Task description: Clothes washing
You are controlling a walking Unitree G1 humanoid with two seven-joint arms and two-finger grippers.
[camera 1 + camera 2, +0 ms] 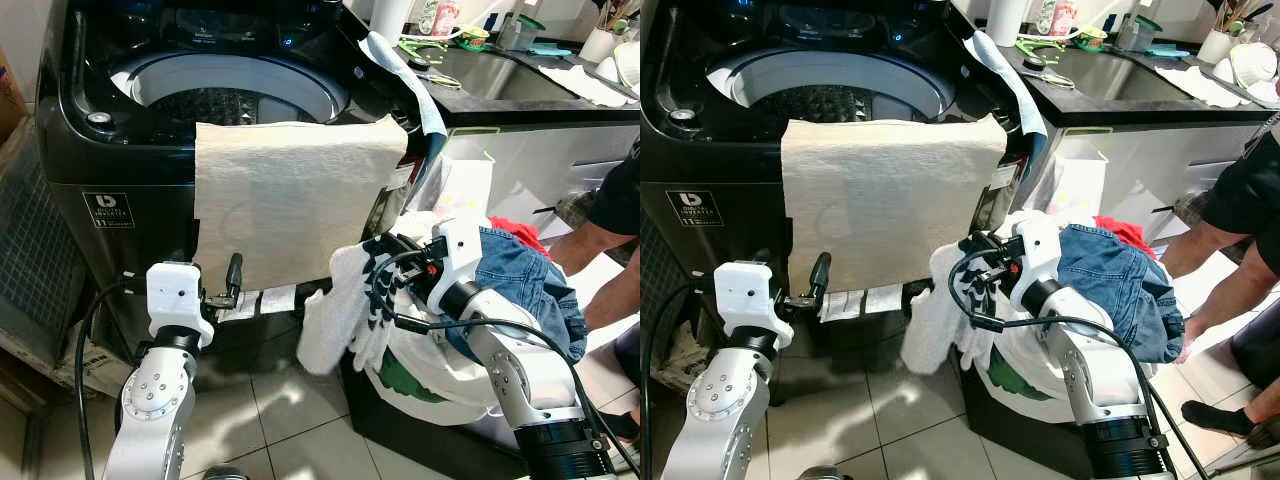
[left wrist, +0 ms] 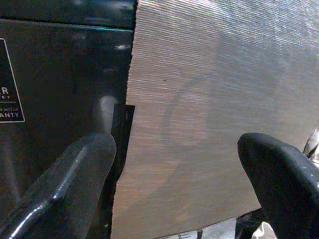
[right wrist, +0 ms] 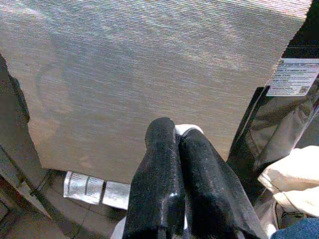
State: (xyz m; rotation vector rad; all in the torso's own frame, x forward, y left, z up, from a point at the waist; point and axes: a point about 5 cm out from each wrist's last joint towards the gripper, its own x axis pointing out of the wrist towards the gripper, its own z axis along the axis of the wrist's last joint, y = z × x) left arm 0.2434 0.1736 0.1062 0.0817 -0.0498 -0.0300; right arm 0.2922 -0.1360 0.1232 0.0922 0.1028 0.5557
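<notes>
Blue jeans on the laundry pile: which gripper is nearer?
Right. The right gripper, shut on a white garment, sits just beside the jeans; the left gripper, open, faces the beige towel farther off.

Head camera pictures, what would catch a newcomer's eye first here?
A big beige cloth hangs over the front edge of the open black washer, covering much of its front. The right gripper is shut on a white garment lifted from the heaped basket beside the washer, with jeans on top. The open left gripper sits by the cloth's lower edge.
</notes>
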